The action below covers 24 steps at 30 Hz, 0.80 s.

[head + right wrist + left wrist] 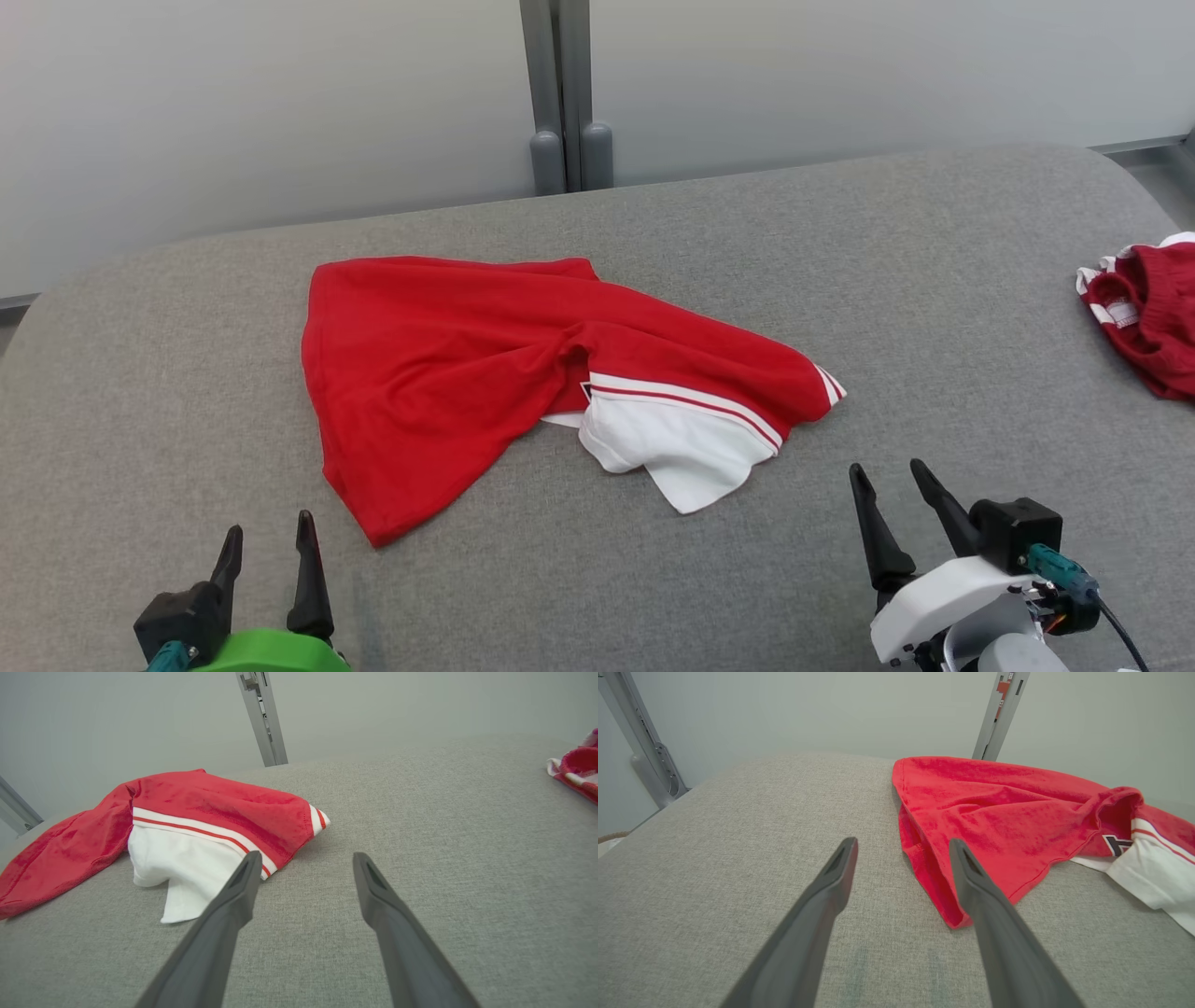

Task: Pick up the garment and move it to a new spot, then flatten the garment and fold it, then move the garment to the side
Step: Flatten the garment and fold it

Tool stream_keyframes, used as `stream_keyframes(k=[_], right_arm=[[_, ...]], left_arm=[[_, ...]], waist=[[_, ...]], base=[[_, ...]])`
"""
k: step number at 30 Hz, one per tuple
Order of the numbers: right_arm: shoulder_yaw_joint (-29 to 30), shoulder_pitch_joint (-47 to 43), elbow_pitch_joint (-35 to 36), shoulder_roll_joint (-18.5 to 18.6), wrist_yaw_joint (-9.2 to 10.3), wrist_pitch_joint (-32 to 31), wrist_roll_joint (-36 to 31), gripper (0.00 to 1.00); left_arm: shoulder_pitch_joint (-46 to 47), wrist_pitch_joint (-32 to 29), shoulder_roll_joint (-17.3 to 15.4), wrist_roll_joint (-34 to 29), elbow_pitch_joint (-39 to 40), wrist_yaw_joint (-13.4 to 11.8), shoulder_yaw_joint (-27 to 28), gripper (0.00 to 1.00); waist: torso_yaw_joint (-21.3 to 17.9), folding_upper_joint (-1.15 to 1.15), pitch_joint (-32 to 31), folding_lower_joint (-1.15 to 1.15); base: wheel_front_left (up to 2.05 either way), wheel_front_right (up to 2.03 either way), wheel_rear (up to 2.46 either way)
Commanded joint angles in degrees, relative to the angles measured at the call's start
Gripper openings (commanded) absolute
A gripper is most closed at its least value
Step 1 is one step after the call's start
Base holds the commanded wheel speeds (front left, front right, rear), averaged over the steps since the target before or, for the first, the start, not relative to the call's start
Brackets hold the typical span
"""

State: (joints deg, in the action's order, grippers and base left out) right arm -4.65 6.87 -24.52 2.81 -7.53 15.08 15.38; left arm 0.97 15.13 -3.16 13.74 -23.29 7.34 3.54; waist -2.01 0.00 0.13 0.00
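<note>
A red garment (pixel 439 373) with a white panel (pixel 681 448) edged in red stripes is lying crumpled near the middle of the grey fabric-covered table (pixel 653 579). Its red body is spreading toward the robot's left and the white panel is trailing toward the near edge. The left claw (pixel 269 523) is hovering at the near left, its two dark fingers (pixel 308 579) standing wide apart and gripping nothing, close to the garment's nearest red corner. In the left wrist view one finger is overlapping that corner, though whether it is touching cannot be told. The right claw (pixel 885 465) is hanging at the near right, likewise spread and empty, near the white panel but apart from it. A second garment (pixel 1153 317), dark red with white trim, is sitting bunched at the table's right edge, well apart from the first. A grey post (pixel 565 93) is rising behind the table against a pale wall (pixel 233 112).
</note>
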Motion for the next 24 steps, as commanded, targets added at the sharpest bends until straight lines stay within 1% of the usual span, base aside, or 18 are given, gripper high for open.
stream_keyframes(k=[1,4,11,16,24], right_arm=[[-0.4,-0.15,0.03,0.2,0.1,0.11,-0.19,1.0],[-3.02,0.37,-0.86,0.19,0.1,0.11,0.22,1.0],[-12.99,3.18,-6.68,0.21,0.1,0.11,4.06,1.0],[-15.69,5.52,-9.84,0.23,0.1,0.11,6.91,1.0],[-16.18,8.24,-13.37,0.23,0.1,0.11,11.83,1.0]], left_arm=[[-0.56,-0.02,0.07,0.16,0.13,0.25,-0.27,1.0],[-0.36,-0.02,0.14,0.48,-0.27,0.25,-1.33,1.0],[0.58,-0.02,0.14,1.74,-1.74,0.23,-4.28,1.0],[1.63,-0.02,-0.34,2.3,-1.88,0.23,-5.86,1.0],[3.9,-0.02,-1.29,3.75,-1.42,0.23,-8.08,1.0]], waist=[[0.17,0.0,0.1,0.0],[0.59,0.0,0.45,0.0],[3.0,0.0,1.91,0.0],[4.51,0.0,3.44,0.0],[5.93,0.0,5.87,0.0]], base=[[0.0,0.0,0.0],[0.0,0.0,0.0],[0.0,0.0,0.0],[0.0,0.0,0.0],[0.0,0.0,0.0]])
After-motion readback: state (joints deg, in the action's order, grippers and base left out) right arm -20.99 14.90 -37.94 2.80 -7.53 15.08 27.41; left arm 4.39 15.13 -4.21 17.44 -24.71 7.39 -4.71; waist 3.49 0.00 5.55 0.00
